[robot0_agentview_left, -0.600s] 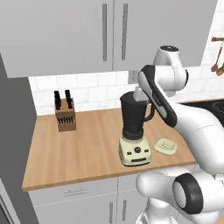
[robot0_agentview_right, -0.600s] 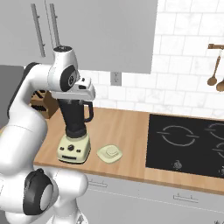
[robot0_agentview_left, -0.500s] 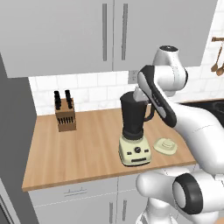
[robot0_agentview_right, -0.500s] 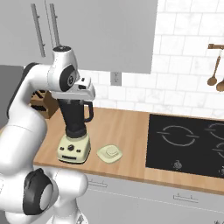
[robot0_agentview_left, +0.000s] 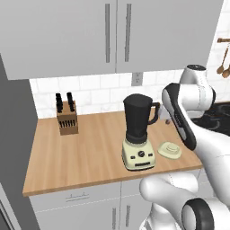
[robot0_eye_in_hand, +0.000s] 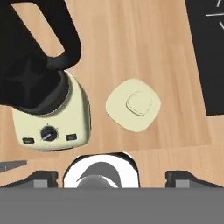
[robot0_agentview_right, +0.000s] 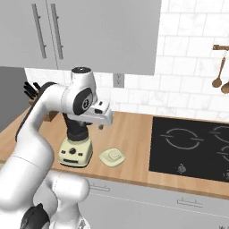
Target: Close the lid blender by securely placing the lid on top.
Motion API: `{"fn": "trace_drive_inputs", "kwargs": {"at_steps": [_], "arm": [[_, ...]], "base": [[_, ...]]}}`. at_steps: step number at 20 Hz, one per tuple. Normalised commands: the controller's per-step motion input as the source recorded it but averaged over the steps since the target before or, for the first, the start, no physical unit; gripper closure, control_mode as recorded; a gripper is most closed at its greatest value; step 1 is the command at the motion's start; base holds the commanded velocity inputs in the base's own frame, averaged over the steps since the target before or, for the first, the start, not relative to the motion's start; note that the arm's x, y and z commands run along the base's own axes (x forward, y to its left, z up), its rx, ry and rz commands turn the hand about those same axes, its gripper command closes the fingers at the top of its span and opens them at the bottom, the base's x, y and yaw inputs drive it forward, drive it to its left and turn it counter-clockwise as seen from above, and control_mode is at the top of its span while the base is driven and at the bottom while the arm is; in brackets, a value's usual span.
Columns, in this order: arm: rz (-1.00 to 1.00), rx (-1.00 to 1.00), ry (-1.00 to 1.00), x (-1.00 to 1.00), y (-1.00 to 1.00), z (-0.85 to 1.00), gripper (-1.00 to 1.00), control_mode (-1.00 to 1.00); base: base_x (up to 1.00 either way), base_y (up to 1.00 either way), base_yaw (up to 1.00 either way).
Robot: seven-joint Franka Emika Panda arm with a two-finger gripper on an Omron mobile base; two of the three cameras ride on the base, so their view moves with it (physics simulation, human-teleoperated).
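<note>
White rounded arm (robot0_agentview_right: 49, 107), dark joints

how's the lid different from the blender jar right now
The lid is pale cream-yellow; the blender jar is dark grey-black. The lid is low and flat with a raised centre knob, lying on the wooden counter; the jar is tall, tapered and upright on its cream base. The lid lies apart, beside the base, so the jar's mouth is open. Both rest on the same counter.

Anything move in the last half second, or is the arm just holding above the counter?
Yes, the arm moved. The arm has shifted right and lower, away from the jar top, nothing gripped. The lid still lies flat beside the blender, whose jar is still open. The knife block is unmoved.
</note>
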Motion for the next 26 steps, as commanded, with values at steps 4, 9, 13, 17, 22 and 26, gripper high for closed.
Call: {"fn": "trace_drive_inputs", "kwargs": {"at_steps": [4, 9, 13, 17, 22, 26], "arm": [[-0.19, 0.01, 0.03, -0.23, -0.97, -1.0, -1.0, -1.0], [-0.16, 0.0, 0.11, 0.0, -0.54, -0.93, -1.0, -1.0], [-0.1, 0.0, 0.13, 0.0, -0.15, -0.48, -1.0, -1.0], [-0.04, 0.02, 0.11, 0.0, -0.23, -0.2, -1.0, -1.0], [0.01, 0.02, 0.07, 0.45, -0.22, -0.26, -1.0, -1.0], [0.14, 0.03, 0.0, 0.77, 0.0, -0.06, -1.0, -1.0]], "base": [[0.0, 0.0, 0.0], [0.0, 0.0, 0.0], [0.0, 0.0, 0.0], [0.0, 0.0, 0.0], [0.0, 0.0, 0.0], [0.0, 0.0, 0.0]]}}
